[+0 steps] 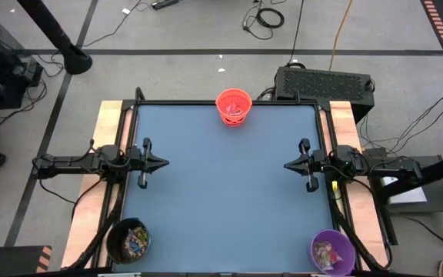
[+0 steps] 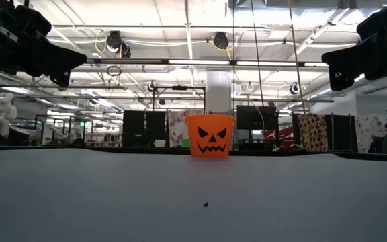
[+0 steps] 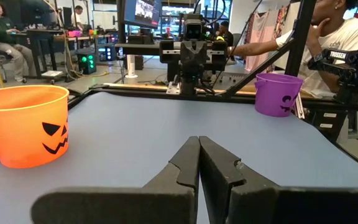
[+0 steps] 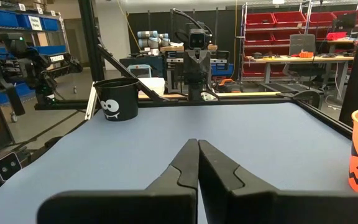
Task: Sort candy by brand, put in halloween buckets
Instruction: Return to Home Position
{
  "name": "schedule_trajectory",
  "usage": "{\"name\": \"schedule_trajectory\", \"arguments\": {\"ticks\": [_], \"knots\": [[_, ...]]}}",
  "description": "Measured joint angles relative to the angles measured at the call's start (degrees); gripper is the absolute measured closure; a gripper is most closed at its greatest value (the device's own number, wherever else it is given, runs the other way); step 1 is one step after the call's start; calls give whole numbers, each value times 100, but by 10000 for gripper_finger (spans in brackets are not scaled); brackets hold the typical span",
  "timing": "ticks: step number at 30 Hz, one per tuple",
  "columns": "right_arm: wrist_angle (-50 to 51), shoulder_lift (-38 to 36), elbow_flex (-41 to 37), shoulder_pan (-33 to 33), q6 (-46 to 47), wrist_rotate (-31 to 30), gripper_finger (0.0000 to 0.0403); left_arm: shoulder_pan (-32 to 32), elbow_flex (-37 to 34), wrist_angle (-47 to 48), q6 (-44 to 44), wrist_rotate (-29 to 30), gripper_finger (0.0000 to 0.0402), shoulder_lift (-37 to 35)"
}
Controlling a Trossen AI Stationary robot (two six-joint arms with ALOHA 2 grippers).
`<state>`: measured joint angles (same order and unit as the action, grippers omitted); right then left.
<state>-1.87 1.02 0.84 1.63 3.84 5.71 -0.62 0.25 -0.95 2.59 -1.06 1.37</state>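
Three halloween buckets stand upright on the blue table. The orange bucket (image 1: pixel 234 107) sits at the middle of the far edge, with candy inside. The black bucket (image 1: pixel 128 240) sits at the near left corner and the purple bucket (image 1: pixel 331 251) at the near right corner, both holding shiny wrapped candy (image 1: pixel 134 241). My left gripper (image 1: pixel 162 162) hovers shut over the table's left edge, pointing level toward the right. My right gripper (image 1: pixel 288 165) hovers shut over the right edge, pointing level toward the left. Each is far from every bucket.
A tiny dark speck (image 2: pixel 206 204) lies on the bare tabletop near the front. Wooden side rails (image 1: pixel 106 123) flank the table. A person (image 3: pixel 328 37) sits beyond the table's right side, near the purple bucket (image 3: pixel 278 93). A black box (image 1: pixel 325 81) stands behind the far right corner.
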Motion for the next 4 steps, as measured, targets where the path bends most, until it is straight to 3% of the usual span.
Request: {"name": "schedule_trajectory", "arguments": {"ticks": [4], "knots": [[2, 1, -1, -1, 2, -2, 403, 0, 0, 0, 0, 0, 388, 0]]}}
